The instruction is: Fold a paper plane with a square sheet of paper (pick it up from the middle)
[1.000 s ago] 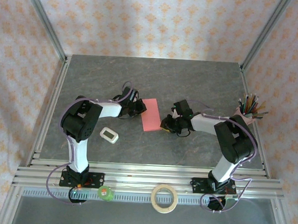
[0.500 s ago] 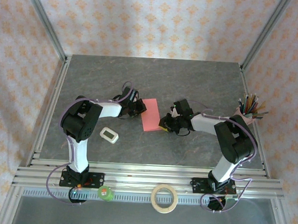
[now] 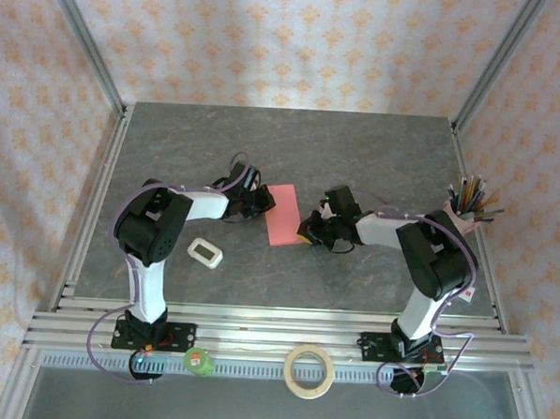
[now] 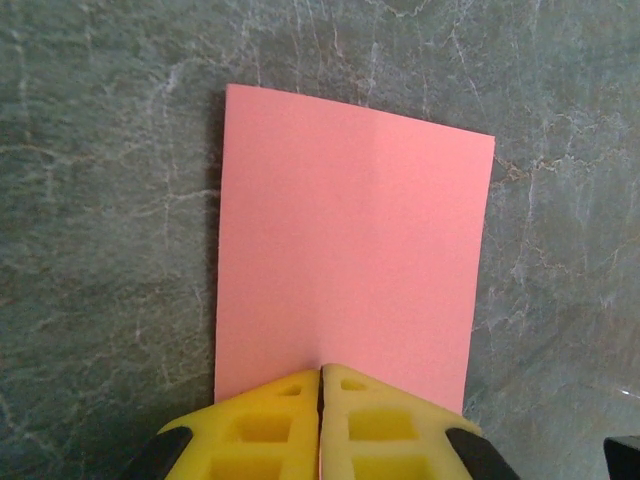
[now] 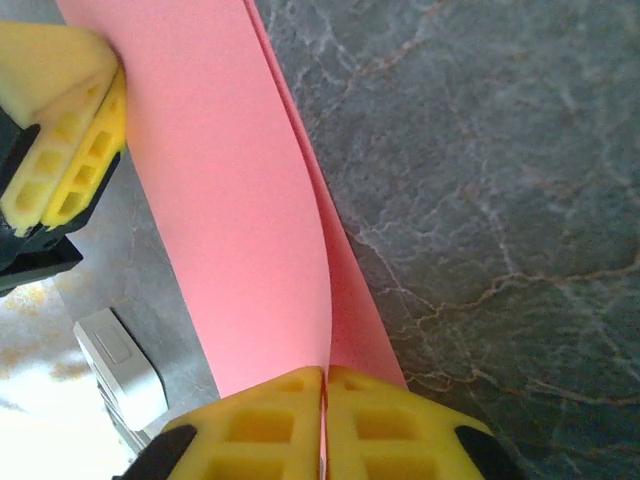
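— Where is the paper at this moment?

— The pink sheet of paper [image 3: 283, 215] lies on the grey marbled table [image 3: 386, 149], about in the middle, between my two pincers. It is doubled over, so from above it looks like a narrow rectangle. From my right wrist I see two layers, and the upper one bulges a little above the lower one.

— How do your pincers stand?

— My right pincer [image 5: 325, 385] is closed at the paper's right edge. Only the upper layer runs in between its yellow fingertips, so it grips the sheet. My left pincer [image 4: 320, 385] is also closed, with its tips pressed together at the paper's left edge. The edge goes out of sight under the tips, so I cannot tell whether paper is really between them.

— Are there any containers?

— There is one, a cup [image 3: 458, 215] at the right edge of the table, well apart from the paper. A bunch of coloured pens [image 3: 472, 193] stands in it and fans outward.

— Can you read any writing?

— A small white gadget [image 3: 204, 252] lies near my left arm and has a little screen. Whatever is on the screen is too small to read. A roll of tape [image 3: 309, 371] rests on the rail in front of my bases, and I can make out no print on it.
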